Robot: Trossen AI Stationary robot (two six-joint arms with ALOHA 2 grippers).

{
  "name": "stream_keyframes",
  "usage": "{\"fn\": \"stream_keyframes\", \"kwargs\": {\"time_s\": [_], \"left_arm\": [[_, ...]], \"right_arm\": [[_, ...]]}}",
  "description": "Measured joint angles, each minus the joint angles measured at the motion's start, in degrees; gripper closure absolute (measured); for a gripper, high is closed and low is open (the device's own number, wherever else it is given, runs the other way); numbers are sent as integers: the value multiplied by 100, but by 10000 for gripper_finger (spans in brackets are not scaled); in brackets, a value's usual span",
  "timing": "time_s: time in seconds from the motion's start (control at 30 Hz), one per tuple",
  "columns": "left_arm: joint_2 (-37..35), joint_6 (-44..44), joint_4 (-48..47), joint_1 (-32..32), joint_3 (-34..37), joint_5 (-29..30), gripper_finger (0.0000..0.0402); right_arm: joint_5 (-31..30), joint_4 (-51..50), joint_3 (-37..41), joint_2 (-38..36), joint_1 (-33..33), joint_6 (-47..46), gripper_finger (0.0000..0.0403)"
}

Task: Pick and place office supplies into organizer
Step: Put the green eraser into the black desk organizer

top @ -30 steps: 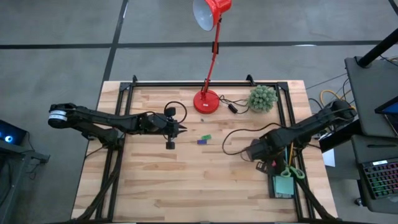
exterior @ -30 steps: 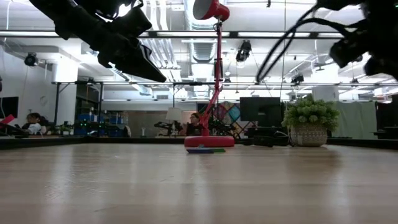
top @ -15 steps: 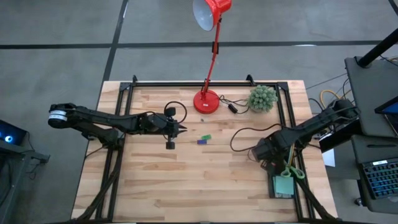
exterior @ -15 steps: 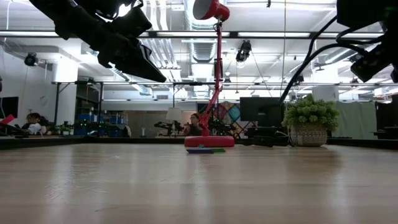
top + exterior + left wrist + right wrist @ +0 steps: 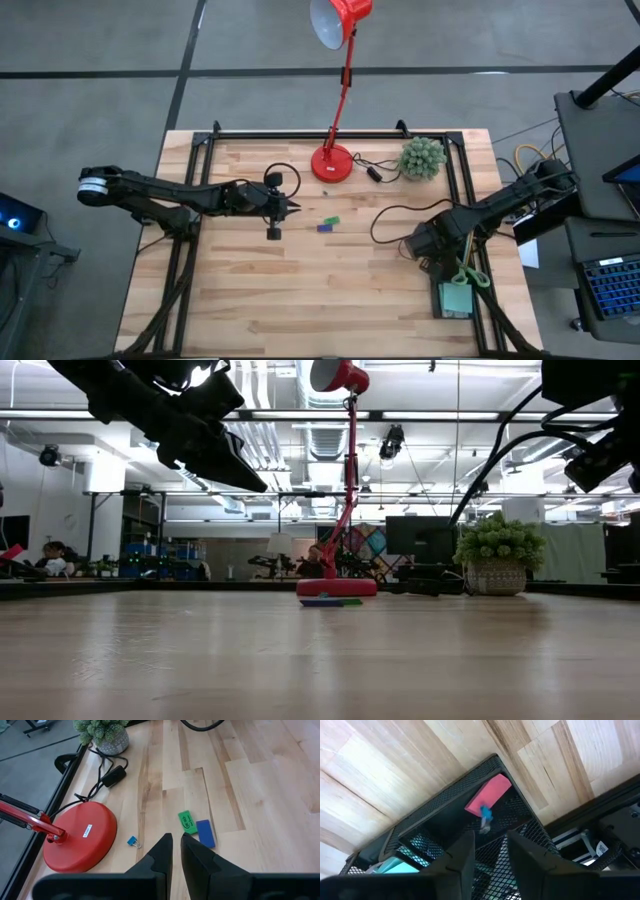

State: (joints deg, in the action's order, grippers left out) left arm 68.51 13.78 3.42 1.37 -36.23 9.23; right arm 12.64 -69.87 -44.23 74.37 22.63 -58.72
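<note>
The dark mesh organizer (image 5: 437, 300) sits at the table's near right corner. It holds green-handled scissors (image 5: 470, 276) and a light-teal sticky pad (image 5: 457, 297). In the right wrist view its end compartment (image 5: 445, 797) holds a pink piece (image 5: 489, 794) and a small blue clip (image 5: 485, 813). My right gripper (image 5: 491, 837) hovers open just above that compartment (image 5: 436, 262). My left gripper (image 5: 296, 207) hangs shut above mid-table, holding nothing. Just beyond its tips (image 5: 176, 837), a green piece (image 5: 187, 821), a blue piece (image 5: 205, 833) and a tiny blue clip (image 5: 132, 841) lie flat on the wood.
The red lamp's base (image 5: 332, 163) and a potted green ball plant (image 5: 422, 157) stand at the far side, joined by a black cord with a switch (image 5: 375, 173). Black frame rails (image 5: 468, 200) run along the table's sides. Bare wood fills the near middle.
My right gripper has shifted a little toward the table's right edge, over the organizer, then held still. The left arm and the loose pieces have not moved.
</note>
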Motion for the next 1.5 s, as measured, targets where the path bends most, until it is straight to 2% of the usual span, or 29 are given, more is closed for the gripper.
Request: {"fn": "stream_keyframes", "kwargs": {"time_s": [0.27, 0.5, 0.67, 0.8, 0.87, 1.03, 1.23, 1.37, 1.5], "left_arm": [[0, 0, 0, 0, 0, 0, 379], [0, 0, 11, 0, 0, 0, 379], [0, 2, 20, 0, 0, 0, 379], [0, 2, 31, 0, 0, 2, 379], [0, 2, 46, 0, 0, 0, 379], [0, 7, 46, 0, -7, 0, 379], [0, 9, 46, 0, -9, 0, 379], [0, 9, 42, 1, -9, 1, 379], [0, 11, 28, 2, -9, 2, 379]], "right_arm": [[-284, 226, 0, 0, -4, -66, 280], [-859, 1400, -46, 2, -7, 520, 288], [-1569, 2473, -237, 2, -118, 1445, 297], [-2450, 3369, -385, 4, -273, 2667, 293], [-2652, 3764, -474, 49, -418, 3320, 284], [-2579, 4354, -871, 469, -936, 4501, 253], [-1800, 4309, -1648, 1553, -1692, 5731, 221], [-1271, 4196, -2153, 2309, -2105, 6489, 219], [-1221, 3748, -2704, 2993, -2403, 7058, 224]]}}
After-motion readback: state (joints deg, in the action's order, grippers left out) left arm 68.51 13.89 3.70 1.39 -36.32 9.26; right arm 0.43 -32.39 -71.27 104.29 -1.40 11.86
